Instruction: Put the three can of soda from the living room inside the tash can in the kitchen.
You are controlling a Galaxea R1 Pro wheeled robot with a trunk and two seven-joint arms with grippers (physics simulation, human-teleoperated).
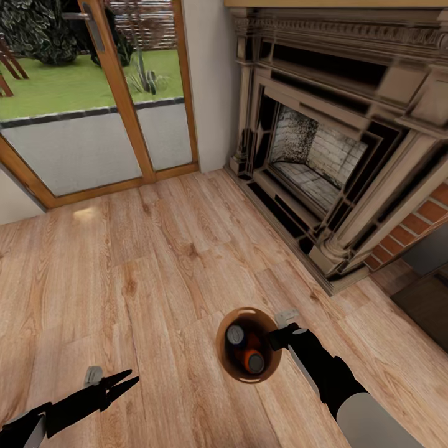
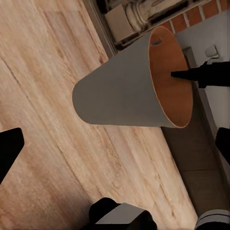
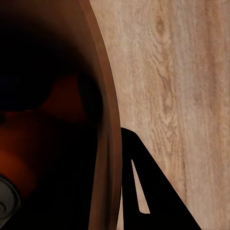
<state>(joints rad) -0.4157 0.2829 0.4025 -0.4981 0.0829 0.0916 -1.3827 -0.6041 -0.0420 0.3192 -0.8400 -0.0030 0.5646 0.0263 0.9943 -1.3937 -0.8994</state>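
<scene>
Currently logged, living-room stage: small round bucket-like bin, pale grey outside and brown inside (image 1: 231, 364), carried clear of the light wood plank floor (image 1: 155, 274), beside the carved stone-coloured fireplace with red brick flanks (image 1: 336, 155). Contents seen from the head view: one grey-topped drink can (image 1: 235, 335) near the far wall, one orange can with grey top (image 1: 254, 361) nearer; dark shape between them, possibly the third, blue can, not clear enough to count. Same bin in the left wrist view (image 2: 120, 91), tilted in frame, oval handle slot near the rim (image 2: 156, 40). Right gripper (image 1: 274, 339) at the bin's rim, fingers (image 2: 188, 74) closed over the wall, one inside, one (image 3: 143, 191) outside, per the right wrist view; bin rim (image 3: 106, 143) pinched between. Left gripper (image 1: 124, 382) low over the floor, well apart from the bin, fingers spread and empty. Glazed wooden door (image 1: 118, 93) to a lawn behind. Progress, as a judgement: collecting largely or wholly done, at least two cans already inside; remaining, confirmation of the third can, then transport to the kitchen and setting down of the bin there. Kitchen not in sight.
</scene>
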